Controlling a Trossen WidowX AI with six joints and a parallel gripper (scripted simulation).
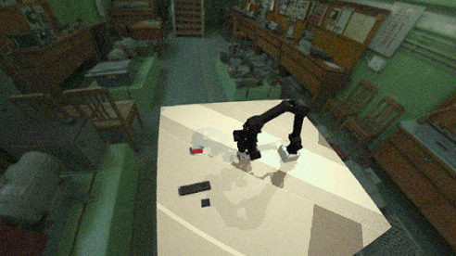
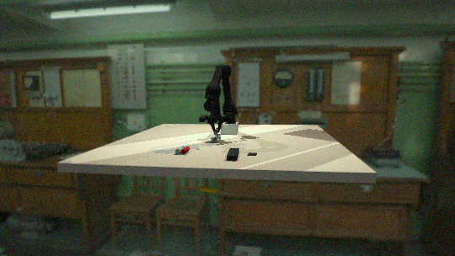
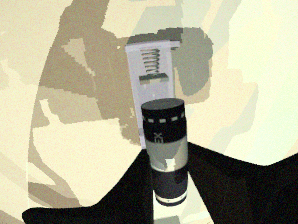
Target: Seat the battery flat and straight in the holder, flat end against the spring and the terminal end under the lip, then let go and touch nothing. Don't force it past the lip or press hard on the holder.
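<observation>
The battery [image 3: 170, 135], dark with a pale middle band, is between the fingers of my gripper [image 3: 165, 151] [image 2: 216, 130], which is shut on it. In the wrist view its flat dark end points up the picture, toward the spring. The pale holder [image 3: 134, 75] [image 1: 243, 157] lies on the table beyond and below the battery. Its coil spring [image 3: 151, 61] and a small dark plate [image 3: 153, 78] show at its far end. The battery overlaps the holder's near part in view, so the lip is hidden. Whether battery and holder touch, I cannot tell.
A red cylinder [image 1: 197, 151] [image 2: 185, 150] lies on the table, with a small blue-grey piece at it. A long black block [image 1: 194, 188] [image 2: 232, 154] and a small black square [image 1: 205, 203] [image 2: 252, 154] lie apart from the holder. A white box [image 1: 288, 155] [image 2: 229, 129] is at the arm's base.
</observation>
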